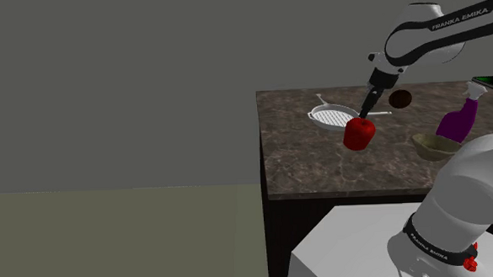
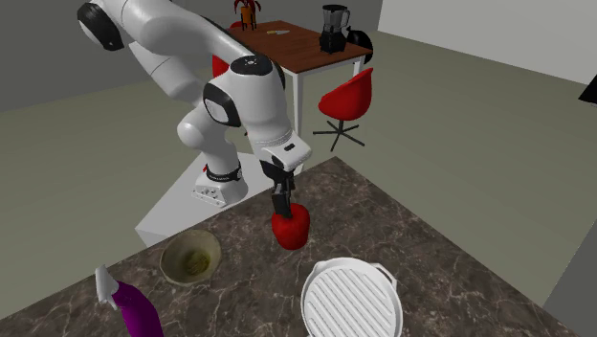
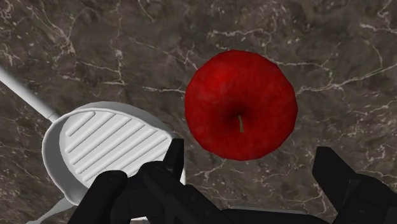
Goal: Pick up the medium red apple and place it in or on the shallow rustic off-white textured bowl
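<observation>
On the worktop (image 1: 322,169), shoulder view: grill pan (image 1: 333,116) at 11 o'clock of apple (image 1: 358,134), bowl (image 1: 432,144) at 3 o'clock, spray bottle (image 1: 458,123) behind bowl.

Dark veined tabletop (image 1: 322,169), on it lay a red apple (image 1: 358,133), a white ridged grill pan (image 1: 333,116) just beside, a beige bowl (image 1: 431,148), a purple spray bottle (image 1: 459,122).

Arm link (image 1: 470,185) covers part of the tan bowl (image 1: 429,142); by the countertop's (image 1: 322,164) back edge, a dark round thing (image 1: 400,98), maybe fruit, too small.
</observation>
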`<state>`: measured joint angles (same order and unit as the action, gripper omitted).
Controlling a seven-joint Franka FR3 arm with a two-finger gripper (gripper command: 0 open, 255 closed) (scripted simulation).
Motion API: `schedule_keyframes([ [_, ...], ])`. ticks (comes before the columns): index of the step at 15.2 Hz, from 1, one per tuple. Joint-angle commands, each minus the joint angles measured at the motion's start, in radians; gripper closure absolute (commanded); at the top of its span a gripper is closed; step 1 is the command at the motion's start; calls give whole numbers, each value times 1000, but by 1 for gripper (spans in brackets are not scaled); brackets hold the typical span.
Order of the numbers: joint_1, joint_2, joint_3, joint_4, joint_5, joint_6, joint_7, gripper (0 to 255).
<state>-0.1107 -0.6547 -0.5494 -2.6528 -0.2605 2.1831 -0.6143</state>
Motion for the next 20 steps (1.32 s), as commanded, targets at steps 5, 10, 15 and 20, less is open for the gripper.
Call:
schedule_keyframes([
  [5,8,37,-20,-26,-2,64,-5,0],
  [10,8,37,-20,-26,-2,64,-5,0],
  [15,8,37,-20,-26,-2,64,-5,255],
  [20,8,37,-20,-26,-2,64,-5,255],
])
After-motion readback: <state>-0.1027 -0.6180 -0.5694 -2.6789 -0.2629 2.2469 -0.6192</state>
